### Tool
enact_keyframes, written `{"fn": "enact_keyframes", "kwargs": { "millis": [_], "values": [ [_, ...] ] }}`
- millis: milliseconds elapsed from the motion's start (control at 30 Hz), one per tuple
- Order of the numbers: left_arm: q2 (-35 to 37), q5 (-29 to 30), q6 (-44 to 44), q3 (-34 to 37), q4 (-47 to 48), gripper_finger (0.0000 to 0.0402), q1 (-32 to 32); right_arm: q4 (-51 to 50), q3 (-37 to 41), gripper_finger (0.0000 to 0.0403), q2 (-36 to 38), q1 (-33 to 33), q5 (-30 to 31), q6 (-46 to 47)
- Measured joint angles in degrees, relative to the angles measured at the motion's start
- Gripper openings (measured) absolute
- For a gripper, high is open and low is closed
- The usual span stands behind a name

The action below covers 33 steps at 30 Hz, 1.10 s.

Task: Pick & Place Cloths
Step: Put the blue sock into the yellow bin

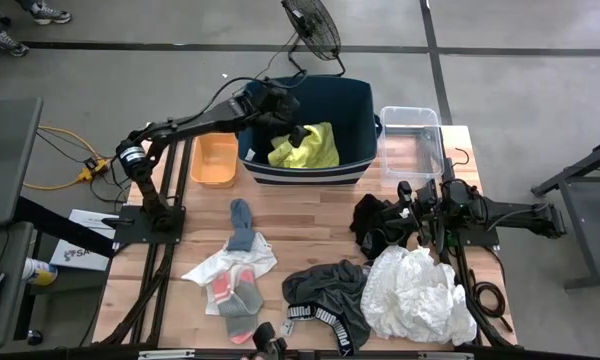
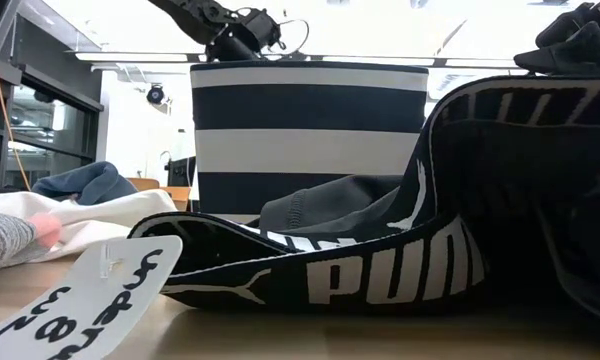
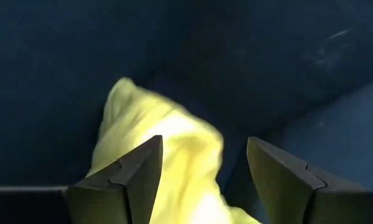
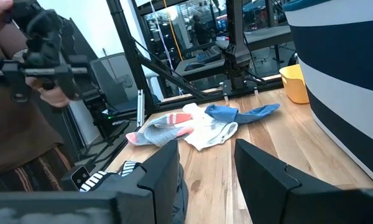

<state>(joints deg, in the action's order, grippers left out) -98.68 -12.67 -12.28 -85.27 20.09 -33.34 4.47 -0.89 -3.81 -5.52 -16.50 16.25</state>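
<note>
My left gripper (image 3: 205,146) hangs open over the navy bin (image 1: 355,100), inside its near-left part (image 1: 296,133). The yellow shirt (image 3: 155,149) lies crumpled on the bin's floor (image 1: 310,148), below and beyond the fingers, which stand apart from it. My right gripper (image 4: 205,168) waits open at the table's right (image 1: 408,197), nothing between its fingers, beside a black cloth (image 1: 375,225). On the table lie a white cloth (image 1: 418,295), dark grey shorts with a lettered waistband (image 1: 325,298), grey-pink socks (image 1: 235,292) on a thin white cloth (image 1: 230,265), and a blue-grey cloth (image 1: 242,222).
A small orange tray (image 1: 215,160) stands left of the bin and a clear plastic box (image 1: 412,140) right of it. In the low view the shorts' waistband (image 2: 380,270) fills the foreground before the striped bin wall (image 2: 310,130). A person's hand (image 4: 6,43) shows beyond the table.
</note>
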Motion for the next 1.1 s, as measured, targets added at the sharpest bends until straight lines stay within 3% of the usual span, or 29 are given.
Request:
{"fn": "enact_keyframes", "kwargs": {
  "millis": [500,767,1100],
  "values": [
    [13.44,5.47,17.37,-0.04,3.37,0.023,5.46,-0.02,0.0,0.0149,0.02,0.02,-0.01,0.02],
    [20.55,5.31,25.24,-0.04,16.11,0.023,11.69,-0.02,0.0,0.0149,0.02,0.02,0.01,0.01],
    [25.2,5.3,27.71,-0.04,32.85,0.023,19.52,-0.02,0.0,0.0149,0.02,0.02,-0.01,0.0]
  ]
}}
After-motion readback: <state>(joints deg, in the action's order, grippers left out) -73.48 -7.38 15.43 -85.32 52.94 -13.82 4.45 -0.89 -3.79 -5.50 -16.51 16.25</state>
